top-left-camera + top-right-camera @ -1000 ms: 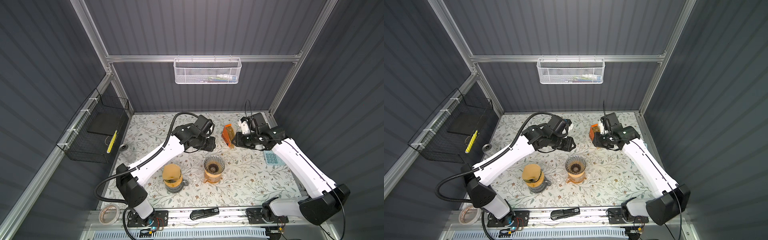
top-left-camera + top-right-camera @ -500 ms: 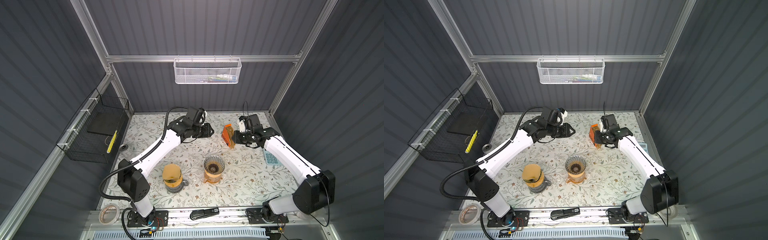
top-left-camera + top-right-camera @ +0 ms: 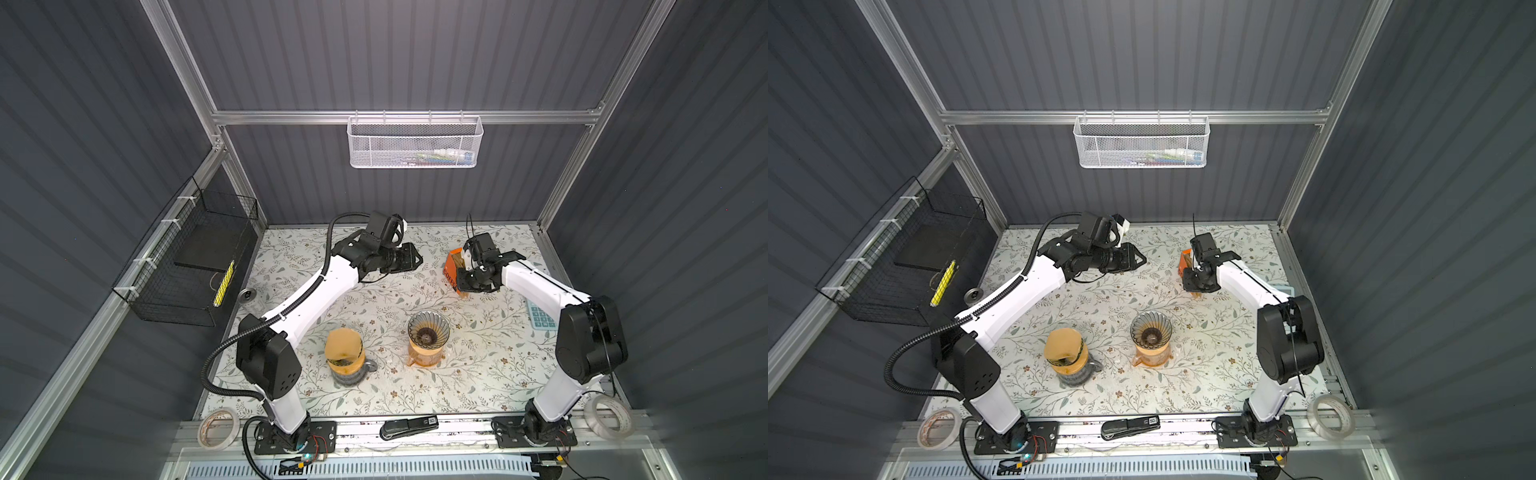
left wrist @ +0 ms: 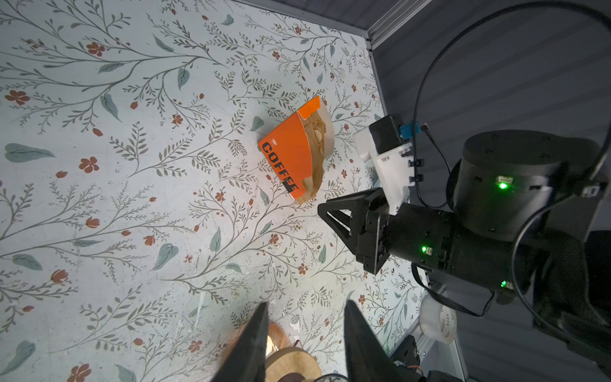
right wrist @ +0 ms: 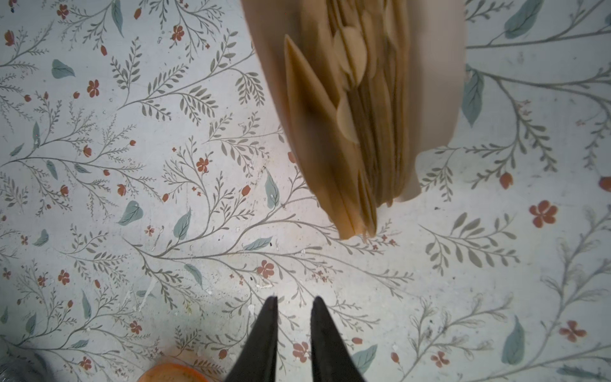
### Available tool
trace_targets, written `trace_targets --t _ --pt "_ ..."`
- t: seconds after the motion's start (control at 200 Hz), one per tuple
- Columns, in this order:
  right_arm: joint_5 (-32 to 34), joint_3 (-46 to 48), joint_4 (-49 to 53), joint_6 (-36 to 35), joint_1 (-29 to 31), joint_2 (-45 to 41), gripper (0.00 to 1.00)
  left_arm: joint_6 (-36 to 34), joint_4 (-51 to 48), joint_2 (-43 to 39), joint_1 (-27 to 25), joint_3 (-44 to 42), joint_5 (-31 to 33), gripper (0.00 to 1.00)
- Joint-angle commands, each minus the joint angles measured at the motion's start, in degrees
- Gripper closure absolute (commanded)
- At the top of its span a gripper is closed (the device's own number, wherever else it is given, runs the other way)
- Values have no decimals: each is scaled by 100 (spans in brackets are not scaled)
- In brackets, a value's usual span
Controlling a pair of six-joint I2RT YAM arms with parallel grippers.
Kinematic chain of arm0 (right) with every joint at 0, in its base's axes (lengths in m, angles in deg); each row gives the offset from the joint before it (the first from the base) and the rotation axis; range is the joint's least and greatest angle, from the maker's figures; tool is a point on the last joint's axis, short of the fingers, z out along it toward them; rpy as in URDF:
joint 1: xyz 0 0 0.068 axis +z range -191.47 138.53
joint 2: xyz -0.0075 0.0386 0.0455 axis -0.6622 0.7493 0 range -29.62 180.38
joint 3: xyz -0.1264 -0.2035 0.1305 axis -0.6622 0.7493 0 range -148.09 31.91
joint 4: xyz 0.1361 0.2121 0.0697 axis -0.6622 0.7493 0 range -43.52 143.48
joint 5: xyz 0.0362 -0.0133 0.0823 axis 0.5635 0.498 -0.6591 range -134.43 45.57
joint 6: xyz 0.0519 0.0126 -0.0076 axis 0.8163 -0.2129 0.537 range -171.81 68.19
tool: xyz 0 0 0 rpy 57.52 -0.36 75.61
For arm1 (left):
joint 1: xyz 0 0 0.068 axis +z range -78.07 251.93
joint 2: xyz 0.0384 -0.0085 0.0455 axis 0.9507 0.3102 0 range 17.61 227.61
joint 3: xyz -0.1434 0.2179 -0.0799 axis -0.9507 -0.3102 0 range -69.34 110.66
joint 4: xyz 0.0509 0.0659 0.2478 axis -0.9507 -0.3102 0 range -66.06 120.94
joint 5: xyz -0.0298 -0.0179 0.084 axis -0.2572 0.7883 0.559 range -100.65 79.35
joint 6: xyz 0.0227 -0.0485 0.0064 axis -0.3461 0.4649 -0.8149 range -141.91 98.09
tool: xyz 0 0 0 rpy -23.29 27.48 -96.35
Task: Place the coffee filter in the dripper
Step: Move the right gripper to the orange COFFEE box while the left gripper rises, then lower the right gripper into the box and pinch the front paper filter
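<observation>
The orange "COFFEE" box [image 3: 450,272] [image 4: 291,158] of brown coffee filters [image 5: 357,115] lies at the back right of the table. My right gripper [image 3: 463,290] [image 3: 1194,291] [image 5: 294,299] hovers just short of the stack's pointed end. Its jaws stand narrowly open with only table between them. The ribbed glass dripper [image 3: 428,330] [image 3: 1151,328] sits bare on an amber carafe mid-table. My left gripper [image 3: 417,261] [image 3: 1141,262] [image 4: 305,304] is open and holds nothing, well left of the box.
A second carafe [image 3: 344,353] with a brown filter in it stands left of the dripper. A calculator [image 3: 540,318] lies at the right edge. A stapler [image 3: 409,428] and tape rolls [image 3: 218,428] [image 3: 609,417] are on the front rail. A black wire basket [image 3: 195,266] hangs on the left wall.
My right gripper's jaws have narrowed beside the filter box while that arm's elbow folded up and back. The left gripper has drawn back toward the rear of the table.
</observation>
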Motion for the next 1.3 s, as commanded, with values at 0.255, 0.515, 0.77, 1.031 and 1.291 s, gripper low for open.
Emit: trace_targets --t 0.255,0.515,0.77,1.031,1.291 --pt "375 -605 93 -153 -114 606 81 17 -94 339 191 180 -332 62" --pt "421 -680 88 -216 -141 755 82 20 -103 385 263 200 -358 62" --pt "475 -825 104 -269 -158 934 83 48 -73 392 274 167 -358 61" --pt "525 -998 185 -311 -158 1116 83 61 -59 363 280 129 -358 62" --pt "580 -1008 173 -296 -158 1183 83 62 -51 394 283 171 -358 62"
